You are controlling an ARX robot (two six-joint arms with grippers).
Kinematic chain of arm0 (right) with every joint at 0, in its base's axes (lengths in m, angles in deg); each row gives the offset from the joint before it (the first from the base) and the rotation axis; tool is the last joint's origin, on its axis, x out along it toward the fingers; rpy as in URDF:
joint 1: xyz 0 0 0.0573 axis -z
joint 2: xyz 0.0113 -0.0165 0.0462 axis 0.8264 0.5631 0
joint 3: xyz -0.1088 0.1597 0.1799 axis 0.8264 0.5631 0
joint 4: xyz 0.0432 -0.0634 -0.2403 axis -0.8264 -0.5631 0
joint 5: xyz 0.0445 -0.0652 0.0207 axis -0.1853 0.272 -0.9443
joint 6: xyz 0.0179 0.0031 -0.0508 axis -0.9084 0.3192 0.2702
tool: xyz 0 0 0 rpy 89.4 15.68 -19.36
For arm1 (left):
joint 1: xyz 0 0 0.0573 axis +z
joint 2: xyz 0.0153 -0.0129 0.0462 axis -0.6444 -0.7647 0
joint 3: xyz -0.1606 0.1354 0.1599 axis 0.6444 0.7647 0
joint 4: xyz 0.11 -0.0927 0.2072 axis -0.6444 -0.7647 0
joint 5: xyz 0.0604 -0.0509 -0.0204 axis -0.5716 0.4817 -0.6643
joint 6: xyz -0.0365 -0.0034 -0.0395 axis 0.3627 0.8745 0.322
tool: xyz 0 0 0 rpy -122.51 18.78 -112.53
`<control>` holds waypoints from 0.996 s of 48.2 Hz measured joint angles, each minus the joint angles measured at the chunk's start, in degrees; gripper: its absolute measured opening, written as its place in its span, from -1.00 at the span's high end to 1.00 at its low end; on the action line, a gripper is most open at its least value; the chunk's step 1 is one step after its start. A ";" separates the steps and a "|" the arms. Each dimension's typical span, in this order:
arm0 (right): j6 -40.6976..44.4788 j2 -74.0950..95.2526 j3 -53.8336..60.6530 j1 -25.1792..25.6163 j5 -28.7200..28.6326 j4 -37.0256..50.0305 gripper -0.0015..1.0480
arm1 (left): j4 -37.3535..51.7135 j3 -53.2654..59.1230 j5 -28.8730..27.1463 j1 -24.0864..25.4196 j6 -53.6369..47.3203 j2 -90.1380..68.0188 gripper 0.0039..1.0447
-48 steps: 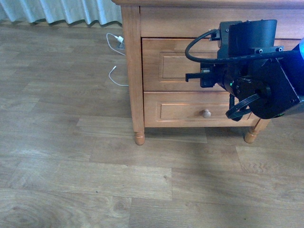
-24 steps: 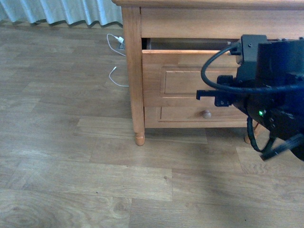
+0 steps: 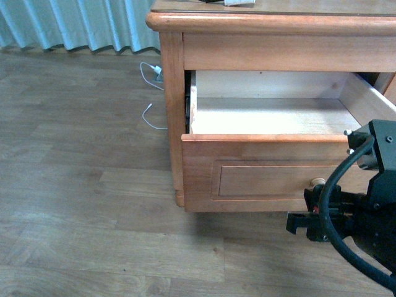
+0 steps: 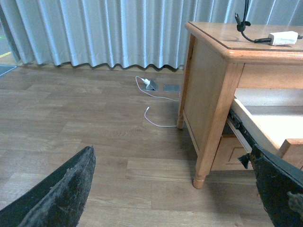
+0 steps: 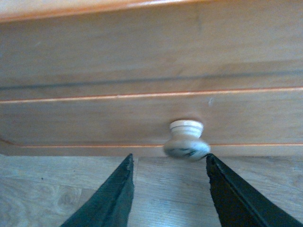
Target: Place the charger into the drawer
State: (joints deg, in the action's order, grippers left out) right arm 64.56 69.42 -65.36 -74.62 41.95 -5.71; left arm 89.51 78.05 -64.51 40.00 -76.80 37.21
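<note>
Down in front of the wooden cabinet point(image 3: 172, 93), the drawer point(image 3: 266, 170) stands well open, its pale inside bare as far as I can see, so the opening is done and the fetch comes next, I'd say. The charger point(image 4: 283, 38) isn't in yet: it lies up on the cabinet top, near the front edge above the open drawer, with its black cable point(image 4: 244, 24) looped behind it. The thin white cable point(image 4: 156, 106) on the floor point(image 3: 93, 204) by the curtain point(image 4: 94, 33) is another thing altogether, leave that be. To do this well, the right gripper point(image 5: 169, 157) wants to back straight off the knob point(image 5: 187, 139) without nudging the drawer shut. Whichever arm then goes up should take the white body of the plug rather than the cord, so the loop trails along and doesn't snag on the edge. Now the claws. The right one has its fingers point(image 5: 111, 198) spread a bit wider than the knob, which sits just at their tips, not pinched; whether a pad brushes it I can't tell. The left gripper point(image 4: 173, 149) hangs off to the side over the floor, fingers far apart, holding nothing and touching nothing.
</note>
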 joint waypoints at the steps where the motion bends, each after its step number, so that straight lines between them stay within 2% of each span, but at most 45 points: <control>1: 0.00 -0.52 0.13 0.02 -0.20 -0.52 -0.02 | 0.00 0.00 0.00 0.00 0.00 0.00 -0.89; 15: 0.44 -13.38 0.79 2.95 -1.64 -9.38 -0.83 | 0.02 0.00 0.00 0.00 0.00 0.00 -0.89; 17: 0.48 -15.52 0.83 3.39 -1.64 -10.71 -0.89 | 0.00 0.00 0.00 0.00 0.00 0.00 -0.89; 29: 1.90 -30.36 0.92 5.16 -1.64 -21.40 -0.85 | 0.00 0.00 0.00 0.00 0.00 0.00 -0.89; 48: 3.19 -58.45 2.38 4.04 -0.74 -43.01 -0.85 | 0.02 0.00 0.00 0.00 0.00 0.00 -0.89</control>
State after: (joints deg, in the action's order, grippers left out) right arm 67.75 10.98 -62.97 -70.58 41.21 -48.73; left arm 89.53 78.05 -64.51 40.00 -76.80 37.21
